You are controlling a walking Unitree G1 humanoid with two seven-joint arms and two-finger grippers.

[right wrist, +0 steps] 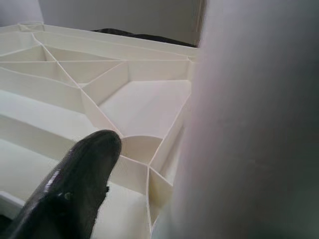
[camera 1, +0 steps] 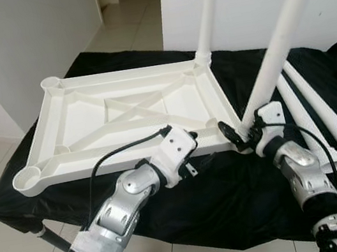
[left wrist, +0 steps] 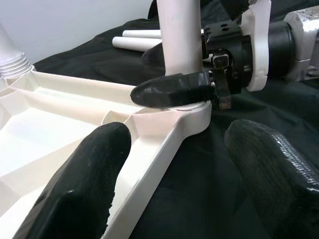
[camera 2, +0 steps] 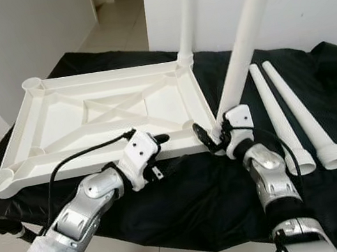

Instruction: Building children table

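White tabletop point(camera 1: 134, 115) lies inverted mid-frame on black-draped surface point(camera 1: 233, 205). One leg point(camera 1: 208, 12) seated; second leg point(camera 1: 282, 32) gripped by right tool point(camera 1: 242, 134) at near socket; left tool point(left wrist: 174, 164) open, straddling rim. Two legs point(camera 1: 323, 119) unfitted at right.

Head views: bright, even indoor light, soft shadows only, sharp enough with no motion blur; the white tabletop point(camera 1: 134, 112) runs near blown-out against the black cloth point(camera 1: 232, 199), which swallows most detail. Left wrist view: mid-range sharp, but its own fingers point(left wrist: 75, 194) are soft and oversized up close, with a slight sheen on the black finger point(left wrist: 172, 89) against the leg point(left wrist: 179, 45). Right wrist view: the leg point(right wrist: 254, 124) is a featureless out-of-focus blur, and glare streaks the fingertip point(right wrist: 75, 189).
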